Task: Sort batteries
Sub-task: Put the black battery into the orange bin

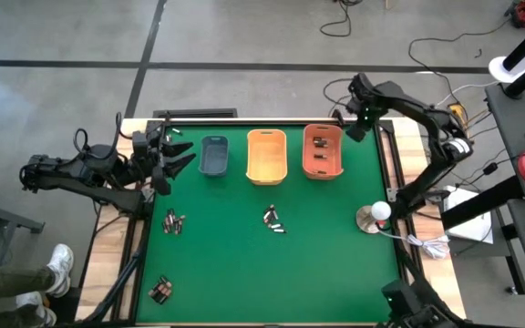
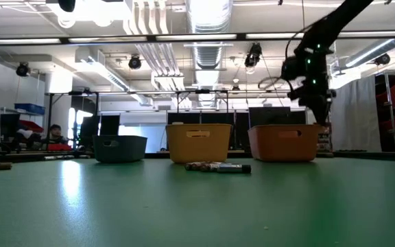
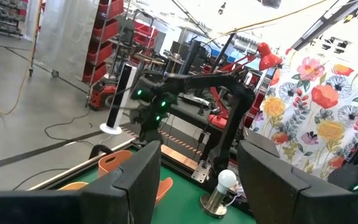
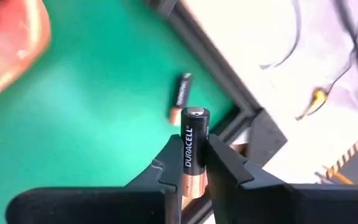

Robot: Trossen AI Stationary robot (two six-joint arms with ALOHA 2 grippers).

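The right gripper [image 4: 194, 163] is clenched on a black-and-copper battery [image 4: 192, 152], held upright near the orange bin [image 1: 322, 151] at the surface's [image 1: 326, 264] two o'clock corner. Another battery [image 4: 180, 98] lies below it. The left gripper [image 1: 179, 157], released, hovers at ten o'clock beside the grey-blue bin [image 1: 214, 155]. Loose batteries [image 1: 274, 221] lie mid-surface.

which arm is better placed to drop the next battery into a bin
Right, probably. The right gripper is shut on a battery, raised beside the orange bin. The left gripper is open and empty by the grey bin.
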